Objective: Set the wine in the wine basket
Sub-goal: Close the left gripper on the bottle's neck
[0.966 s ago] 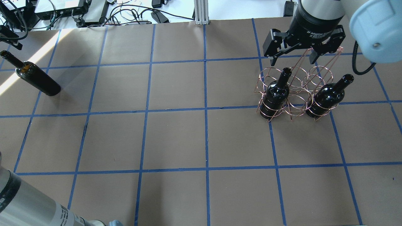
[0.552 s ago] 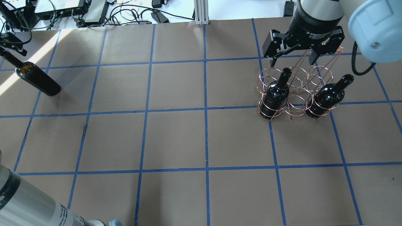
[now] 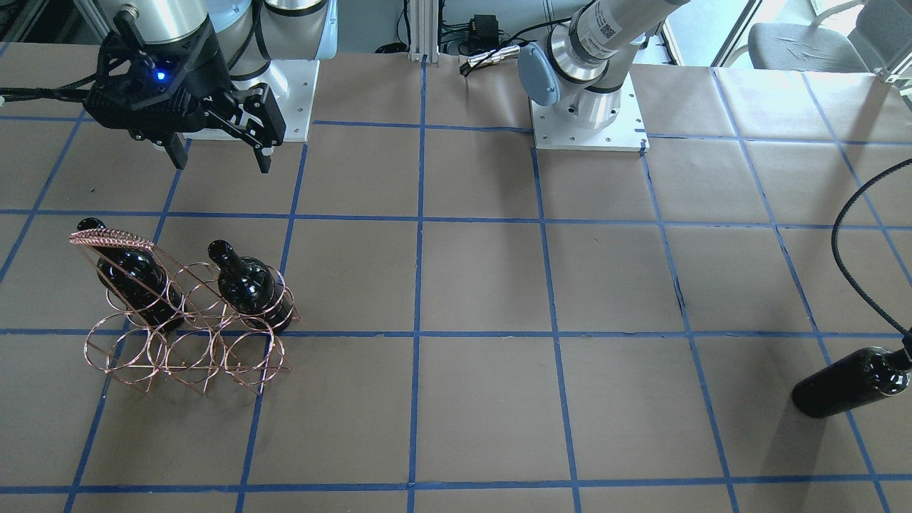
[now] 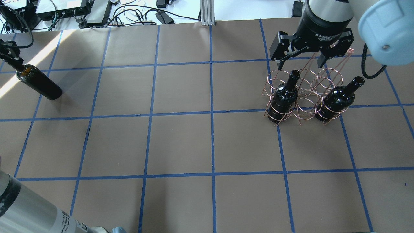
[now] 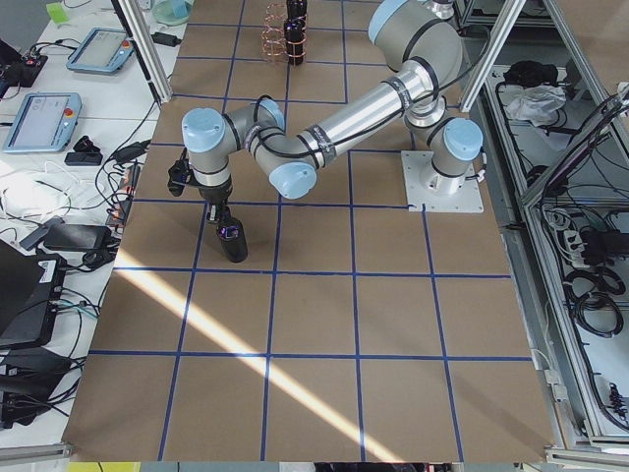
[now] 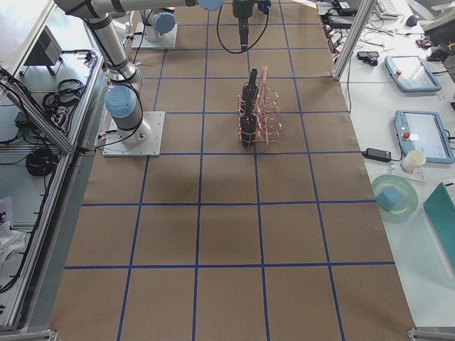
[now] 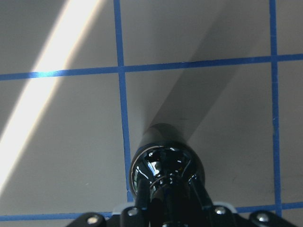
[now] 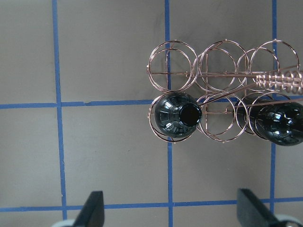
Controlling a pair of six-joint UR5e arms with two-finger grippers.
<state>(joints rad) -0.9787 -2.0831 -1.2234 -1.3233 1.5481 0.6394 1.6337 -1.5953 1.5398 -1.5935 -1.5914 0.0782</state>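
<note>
front-facing view: the right gripper point(image 3: 221, 155) hangs above the table point(image 3: 484, 285), between the robot's base and the wine basket point(image 3: 142, 360). its fingers are spread wide and hold nothing. the basket carries two racked bottles point(image 3: 246, 285) in the row of rings nearer the robot, one at each end. the wine point(image 3: 848, 381) stands near the opposite edge of this view, well apart from the basket.

overhead view: the left gripper point(image 4: 8, 55) sits over the neck of the wine point(image 4: 40, 84) at the table's left edge and hides most of that neck. we cannot tell whether its fingers press on the glass.

left side view: the near arm reaches down onto the top of the wine point(image 5: 233, 243), which stands on its base.

right side view: the basket point(image 6: 270, 117) stands upright on the table.

left wrist view: we look down on the shoulder of the wine point(image 7: 165, 163). its neck runs up between dark gripper parts at the lower edge.

right wrist view: the two fingertips point(image 8: 93, 210) are far apart and clear of the basket point(image 8: 171, 66).
</note>
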